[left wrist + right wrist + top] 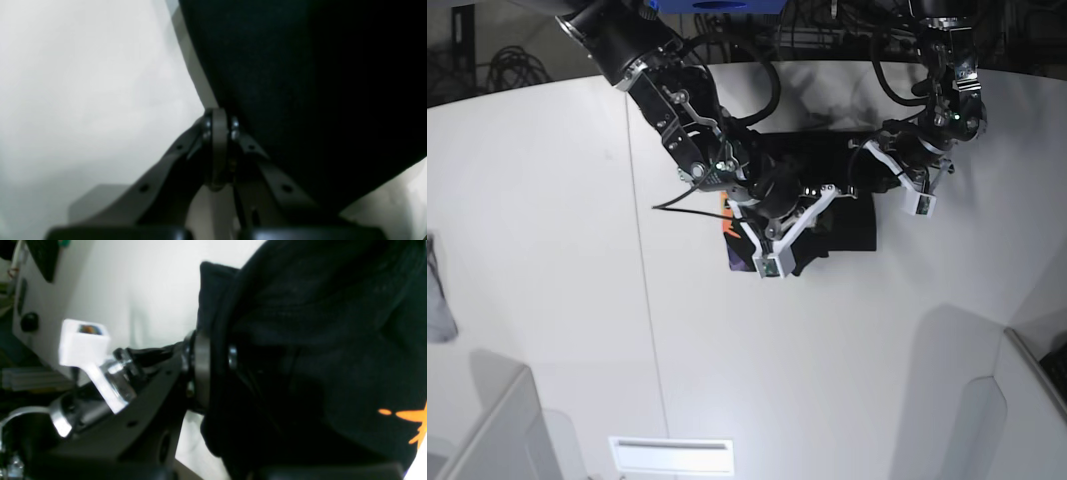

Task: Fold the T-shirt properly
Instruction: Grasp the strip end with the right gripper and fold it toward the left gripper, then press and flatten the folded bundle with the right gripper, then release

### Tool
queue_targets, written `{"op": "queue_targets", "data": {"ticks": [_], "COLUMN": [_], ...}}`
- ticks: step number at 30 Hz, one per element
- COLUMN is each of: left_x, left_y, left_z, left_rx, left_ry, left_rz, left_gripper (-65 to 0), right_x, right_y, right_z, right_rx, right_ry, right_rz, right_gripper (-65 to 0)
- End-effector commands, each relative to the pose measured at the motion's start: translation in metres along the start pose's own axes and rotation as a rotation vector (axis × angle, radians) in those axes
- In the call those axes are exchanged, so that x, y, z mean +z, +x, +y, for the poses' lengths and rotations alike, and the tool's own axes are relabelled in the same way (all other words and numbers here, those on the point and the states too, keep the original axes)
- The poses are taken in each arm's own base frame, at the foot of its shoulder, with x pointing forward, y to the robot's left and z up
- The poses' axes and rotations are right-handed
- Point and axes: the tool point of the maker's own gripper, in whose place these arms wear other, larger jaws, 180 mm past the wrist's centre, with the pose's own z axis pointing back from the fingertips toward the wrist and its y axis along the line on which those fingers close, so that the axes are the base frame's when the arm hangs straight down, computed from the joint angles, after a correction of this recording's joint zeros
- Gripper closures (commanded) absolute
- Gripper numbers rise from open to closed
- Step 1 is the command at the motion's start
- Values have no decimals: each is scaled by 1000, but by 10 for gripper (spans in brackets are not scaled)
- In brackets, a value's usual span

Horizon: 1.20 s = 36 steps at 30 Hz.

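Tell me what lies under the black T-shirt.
The T-shirt lies on the white table. Whether anything else sits beneath it cannot be seen, because the cloth covers that area.

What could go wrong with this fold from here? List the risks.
1. The right gripper pinches bunched layers of the T-shirt; it may drag too many layers and leave a lumpy fold.
2. The left gripper appears shut right at the cloth's edge, so that edge could slip out mid-pull.
3. Both arms crowd over the shirt on the table, so uneven pulls could skew the fold.
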Motion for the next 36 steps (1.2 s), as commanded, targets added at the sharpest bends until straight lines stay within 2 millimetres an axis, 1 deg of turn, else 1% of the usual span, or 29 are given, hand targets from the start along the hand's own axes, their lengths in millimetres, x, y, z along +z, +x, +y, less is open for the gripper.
{"op": "queue_targets", "data": {"ticks": [1, 4, 7, 10, 14, 16, 18, 19, 21, 22, 24, 27, 29, 32, 36], "left_x": [2, 3, 3, 4, 7, 9, 10, 11, 14, 17, 24, 36, 47, 63, 79], "left_y": [-8, -7, -7, -3, 7, 9, 4, 4, 0, 0, -2, 1, 1, 0, -8], "left_z": [5, 6, 6, 5, 2, 1, 0, -1, -1, 2, 15, 29, 36, 46, 65], "left_rx": [-17, -19, -19, -25, -42, -48, -46, -49, -49, -47, -28, -17, -16, -20, 1], "left_ry": [21, 23, 23, 22, 21, 20, 20, 20, 22, 30, 66, 108, 136, 175, 235], "left_rz": [43, 41, 41, 31, 5, -2, 9, 7, 13, 9, 4, -16, -25, -35, -31], "left_gripper": [0, 0, 0, 0, 0, 0, 0, 0, 0, 0, 0, 0, 0, 0, 0], "right_x": [2, 0, -1, -3, -14, -20, -23, -24, -28, -30, -33, -33, -33, -34, -34], "right_y": [20, 18, 10, 7, 0, -6, -5, -3, -6, -9, -12, -12, -12, -11, -12], "right_z": [11, 11, 20, 22, 16, 17, 15, 15, 9, 6, 3, 3, 3, 10, 12], "right_rx": [15, 14, 48, 55, 52, 59, 60, 61, 58, 55, 54, 54, 53, 47, 43], "right_ry": [29, 28, 43, 46, 20, 17, 10, 8, -8, -16, -26, -28, -26, -14, -11], "right_rz": [-68, -63, -49, -40, -6, 14, 2, -9, -5, 5, 16, 17, 16, 14, 21], "right_gripper": [0, 0, 0, 0, 0, 0, 0, 0, 0, 0, 0, 0, 0, 0, -3]}}
